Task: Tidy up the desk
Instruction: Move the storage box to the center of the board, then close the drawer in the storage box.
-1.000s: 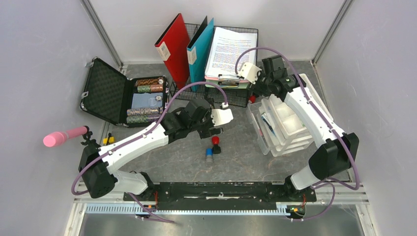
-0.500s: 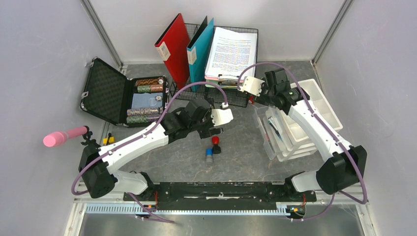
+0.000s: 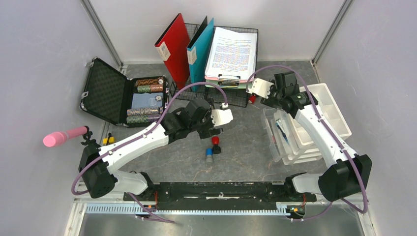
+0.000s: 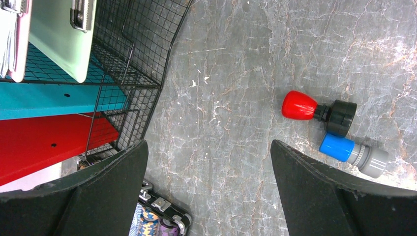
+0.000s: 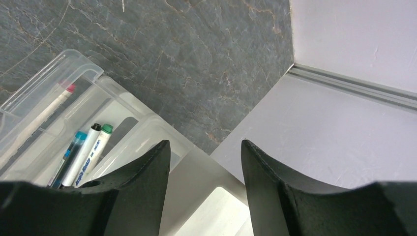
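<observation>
Left claw [image 4: 209,145]: spread wide and empty, hanging well above bare tabletop [image 3: 246,147] near the middle.
Right claw [image 5: 205,143]: about half apart. It looks clamped on the far corner wall of the clear drawer unit [image 3: 290,142], though its own fingers partly hide the contact.
Tabletop: dark stone-look slab between the pale walls, carrying everything below.
Drawer unit: at 3 o'clock, skewed to the side wall, with markers [image 5: 86,147] lying loose in an open drawer.
Stamps: a red-handled stamp [image 4: 314,110] and a blue-handled stamp [image 4: 351,153] lie on their sides just to the 6 o'clock side of the left claw. They are close together, perhaps touching, and both lie outside the gap between its fingers.
Wire rack [image 3: 231,98]: at 12 o'clock, holding a red folder [image 3: 172,46], a teal folder [image 3: 200,49] and a clipboard of papers [image 3: 232,51].
Case [image 3: 105,96]: open at 10 o'clock, with poker chips [image 3: 147,86] inside.
Step in hand: probably settling the drawer unit against the 3 o'clock wall.
Doing it well: keep the unit flat on the tabletop and slide it gently so the markers stay in. Square its long side to the wall before letting go, and lift the claw straight off the rim.
Left claw's turn: shift toward 6 o'clock and down until one stamp sits between the fingers. Close across its narrow neck, taking care not to nudge its neighbour.
</observation>
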